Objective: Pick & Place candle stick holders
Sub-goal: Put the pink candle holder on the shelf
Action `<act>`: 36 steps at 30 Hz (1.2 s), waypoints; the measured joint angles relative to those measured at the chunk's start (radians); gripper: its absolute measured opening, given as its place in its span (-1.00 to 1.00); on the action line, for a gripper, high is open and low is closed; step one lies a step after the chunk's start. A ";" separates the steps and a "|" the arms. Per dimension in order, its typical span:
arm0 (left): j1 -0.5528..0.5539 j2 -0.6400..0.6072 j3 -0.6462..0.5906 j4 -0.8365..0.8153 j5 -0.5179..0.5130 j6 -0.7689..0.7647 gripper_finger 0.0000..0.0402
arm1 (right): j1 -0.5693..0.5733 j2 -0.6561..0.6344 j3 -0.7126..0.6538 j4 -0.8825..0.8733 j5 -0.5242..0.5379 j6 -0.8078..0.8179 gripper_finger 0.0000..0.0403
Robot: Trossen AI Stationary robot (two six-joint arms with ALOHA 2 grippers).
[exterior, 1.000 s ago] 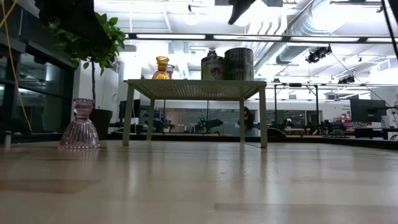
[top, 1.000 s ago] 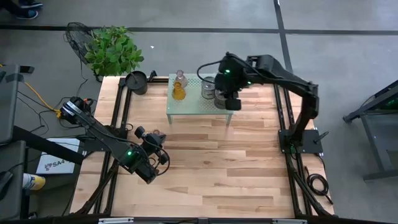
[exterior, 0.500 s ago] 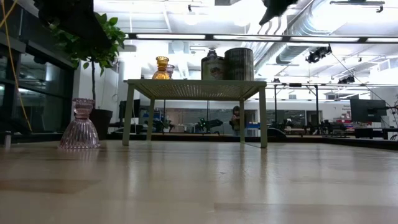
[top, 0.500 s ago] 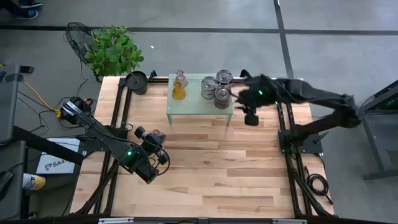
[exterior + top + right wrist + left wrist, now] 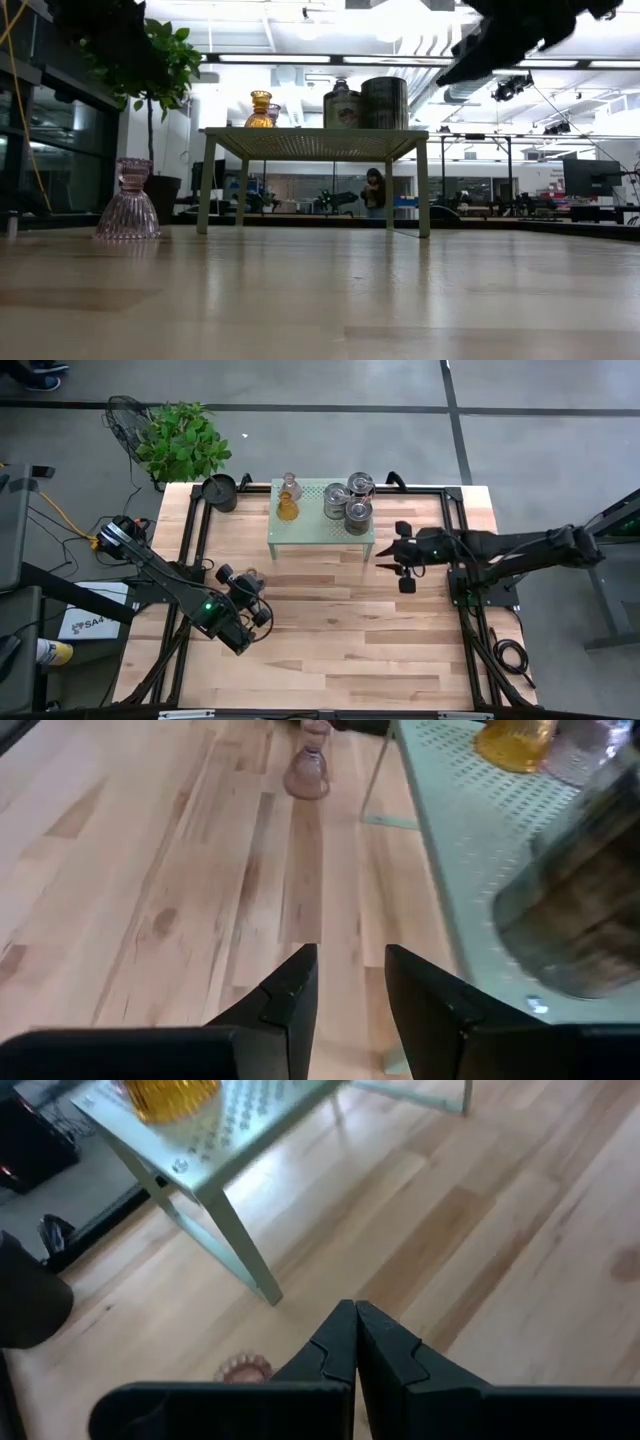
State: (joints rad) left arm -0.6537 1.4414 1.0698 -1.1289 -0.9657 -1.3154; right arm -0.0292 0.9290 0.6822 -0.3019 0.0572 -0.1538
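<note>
- High view only: three silvery-grey metal holders (image 5: 349, 500) clustered on the right part of the pale green perforated stand (image 5: 320, 532); the low view shows only two of them side by side.
- Amber glass holder (image 5: 288, 510) on the stand's left part, with one pale pinkish glass holder (image 5: 290, 484) just behind it; in the low view the amber one (image 5: 260, 108) partly covers the pink one.
- Second pinkish glass holder (image 5: 127, 201) upright on the wooden surface (image 5: 350, 630), just off the stand's front left corner. The low view shows it whole; in the high view it sits just beside the left hand (image 5: 252, 588) and is hard to make out.
- Count: six holders, five on the stand, one on the surface.
- Left hand well above the surface's left part; the left wrist view shows its fingers pressed together, holding nothing.
- Right hand (image 5: 398, 561) over the surface just right of the stand; the right wrist view shows its fingers (image 5: 288, 993) slightly apart, with nothing between them.
- Black round pot (image 5: 219, 491) and leafy plant (image 5: 182, 442) at the far left corner.
- Low view alone: a person (image 5: 374, 193) in the room beyond.
</note>
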 joint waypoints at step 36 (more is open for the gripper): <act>0.597 0.000 0.017 0.005 0.773 0.281 -0.37 | 0.013 -0.006 -0.313 0.207 -0.092 0.049 -0.43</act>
State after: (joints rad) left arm -0.0566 1.4410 1.0866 -1.1242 -0.1925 -1.0349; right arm -0.0166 0.9234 0.3691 -0.0952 -0.0349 -0.1043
